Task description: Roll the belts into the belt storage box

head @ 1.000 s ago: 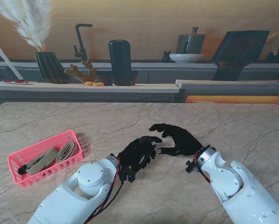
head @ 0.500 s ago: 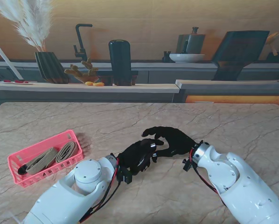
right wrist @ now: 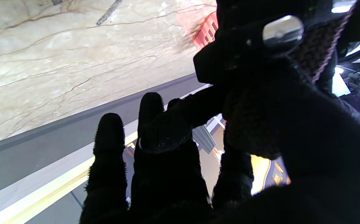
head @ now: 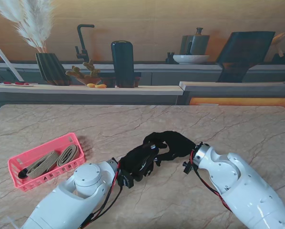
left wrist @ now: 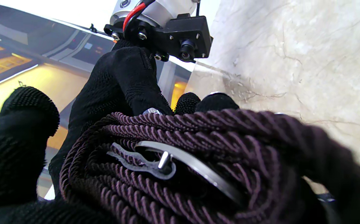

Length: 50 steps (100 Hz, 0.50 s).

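A dark purple braided belt (left wrist: 217, 137) with a metal ring buckle (left wrist: 186, 161) lies coiled in my left hand (head: 140, 160), which is shut around it just over the middle of the table. My right hand (head: 173, 143) reaches in from the right and overlaps the left. Its fingertips (left wrist: 216, 101) sit on the coil's far edge and its thumb presses the near side. The stand view hides the belt between both black gloves. The pink belt storage box (head: 42, 148) stands at the left with two rolled beige belts (head: 40, 163) inside.
The marble table (head: 238, 129) stretches out to the right and away from me. Behind its far edge runs a counter with a vase of dry grass (head: 51, 67), a dark cylinder (head: 122, 63) and a kettle. The box also shows faintly in the right wrist view.
My right hand has slid left and is closing over the coil held by my left hand; one second ago a gap showed between them. The left hand has barely shifted.
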{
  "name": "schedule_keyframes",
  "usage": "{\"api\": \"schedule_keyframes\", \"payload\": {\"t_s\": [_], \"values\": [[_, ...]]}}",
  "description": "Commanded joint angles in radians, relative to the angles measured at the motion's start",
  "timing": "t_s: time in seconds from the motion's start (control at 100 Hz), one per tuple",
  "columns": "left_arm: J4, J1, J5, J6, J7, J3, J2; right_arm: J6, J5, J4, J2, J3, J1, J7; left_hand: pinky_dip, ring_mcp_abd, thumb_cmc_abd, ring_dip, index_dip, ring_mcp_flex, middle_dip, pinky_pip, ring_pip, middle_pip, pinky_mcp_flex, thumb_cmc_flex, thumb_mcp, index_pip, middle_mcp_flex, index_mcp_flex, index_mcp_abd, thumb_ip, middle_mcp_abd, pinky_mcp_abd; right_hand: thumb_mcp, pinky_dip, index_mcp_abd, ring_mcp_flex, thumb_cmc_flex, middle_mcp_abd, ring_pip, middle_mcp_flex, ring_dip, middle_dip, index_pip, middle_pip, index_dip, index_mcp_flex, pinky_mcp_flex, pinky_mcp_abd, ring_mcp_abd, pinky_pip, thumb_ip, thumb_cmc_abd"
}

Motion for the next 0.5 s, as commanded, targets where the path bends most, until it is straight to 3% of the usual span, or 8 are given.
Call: {"api": "schedule_keyframes", "payload": {"t_s": [0.0, 0.06, 0.15, 0.22, 0.3, 0.49], "values": [[-0.021, 0.001, -0.005, -0.003, 0.008, -0.005, -0.018, -0.016, -0.009, 0.009, -0.007, -0.027, 0.002, 0.023, 0.031, -0.15, -0.044, 0.076, -0.009, 0.063, -0.01, 0.138, 0.349, -0.016, 0.012, -0.038, 0.011, -0.034, -0.019, -0.028, -0.02, -0.032, -0.009, 0.01, 0.053, 0.009, -0.088, 0.032, 0.039, -0.108, 0.026, 0.13, 0.018, 0.031, 0.132, 0.054, 0.026, 0.171, 0.015, -0.012, -0.035, 0.022, -0.038, 0.003], [-0.024, 0.003, -0.012, -0.004, 0.016, -0.006, -0.02, -0.014, 0.002, 0.016, -0.008, -0.037, 0.008, 0.027, 0.037, -0.15, -0.042, 0.078, -0.01, 0.064, -0.028, 0.136, 0.347, -0.043, 0.007, -0.037, 0.012, -0.035, -0.021, -0.028, -0.02, -0.031, -0.007, 0.01, 0.041, 0.004, -0.09, 0.049, 0.065, -0.118, 0.041, 0.178, 0.027, 0.037, 0.162, 0.068, -0.001, 0.204, 0.022, -0.013, -0.041, 0.031, -0.076, -0.007], [-0.03, 0.007, -0.027, -0.005, 0.032, -0.01, -0.025, -0.008, 0.002, 0.027, -0.014, -0.05, 0.014, 0.009, 0.049, -0.129, -0.029, 0.075, -0.013, 0.063, -0.077, 0.113, 0.303, -0.096, -0.024, -0.027, -0.011, -0.038, -0.037, -0.032, -0.024, -0.027, -0.003, 0.022, 0.009, -0.011, -0.121, 0.088, 0.116, -0.124, 0.109, 0.296, 0.068, 0.086, 0.311, 0.088, -0.106, 0.274, 0.043, -0.011, -0.05, 0.061, -0.112, -0.018], [-0.034, 0.014, -0.038, -0.014, 0.052, -0.013, -0.03, -0.001, -0.008, 0.036, -0.023, -0.055, 0.015, -0.028, 0.123, -0.037, 0.011, 0.114, -0.021, -0.001, -0.14, -0.007, 0.165, -0.168, -0.157, 0.011, -0.086, -0.053, -0.072, -0.038, -0.027, -0.01, 0.002, 0.068, 0.002, -0.011, -0.141, 0.125, 0.144, -0.122, 0.183, 0.399, 0.106, 0.1, 0.406, 0.131, -0.153, 0.382, 0.064, -0.008, -0.051, 0.087, -0.107, 0.001], [-0.041, 0.022, -0.037, -0.02, 0.095, -0.015, -0.037, 0.015, -0.006, 0.037, -0.032, -0.052, 0.008, -0.057, 0.16, 0.016, 0.044, 0.12, -0.025, -0.06, -0.181, -0.077, 0.088, -0.222, -0.234, 0.035, -0.141, -0.06, -0.095, -0.038, -0.029, 0.003, 0.004, 0.082, 0.018, -0.014, -0.131, 0.133, 0.147, -0.109, 0.223, 0.422, 0.123, 0.084, 0.434, 0.16, -0.18, 0.419, 0.069, -0.005, -0.05, 0.103, -0.109, -0.003], [-0.05, 0.04, -0.043, -0.017, 0.194, -0.024, -0.057, 0.055, -0.029, 0.019, -0.057, -0.017, -0.033, -0.169, 0.204, 0.076, 0.106, 0.121, -0.018, -0.143, -0.226, -0.143, 0.008, -0.289, -0.318, 0.085, -0.261, -0.066, -0.138, -0.044, -0.039, 0.029, 0.006, 0.113, 0.057, -0.018, -0.127, 0.136, 0.136, -0.103, 0.253, 0.421, 0.128, 0.069, 0.453, 0.191, -0.19, 0.429, 0.072, -0.006, -0.049, 0.121, -0.109, -0.017]]}}
